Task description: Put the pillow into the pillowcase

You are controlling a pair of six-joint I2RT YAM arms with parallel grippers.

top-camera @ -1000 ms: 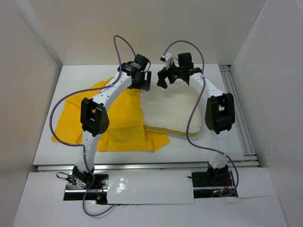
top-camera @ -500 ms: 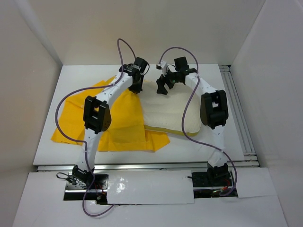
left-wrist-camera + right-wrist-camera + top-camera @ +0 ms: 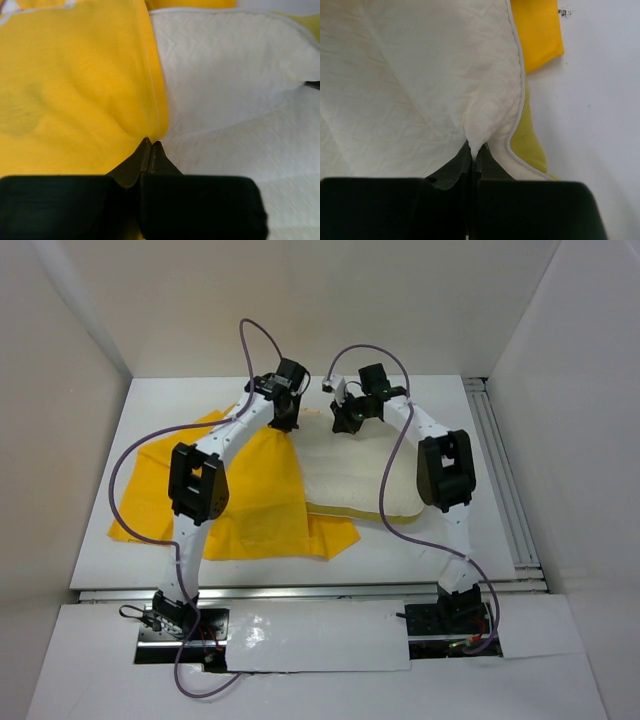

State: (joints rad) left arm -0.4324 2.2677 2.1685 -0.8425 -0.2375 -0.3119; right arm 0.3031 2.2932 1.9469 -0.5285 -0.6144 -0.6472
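Now both arms are down at the far edge of the bedding, where a second ago they hung above it with jaws spread. The left gripper (image 3: 150, 145) has dropped and closed: its fingers (image 3: 132, 165) were wide a second ago, half closed midway, and now meet tip to tip on a ridge of the pillowcase (image 3: 75, 90). The yellow cloth rises in a fold straight into the pinch. From these fingers the pillowcase spreads ahead and to the left, and the pillow lies ahead and to the right, touching that fold.

The right gripper (image 3: 475, 150) closed later; half a second ago it was still wide, and now its tips are pressed together on a puckered tuck of the pillow (image 3: 410, 75), just inside the piped edge. The white quilted cover fills the space ahead and to the left of these fingers. Right of them runs the piping, then a yellow-green strip, then bare table (image 3: 600, 100), with a corner of yellow cloth farther ahead.

From above, pillow and pillowcase lie where they did before, side by side, with the pillow overlapping the yellow cloth and not inside it.
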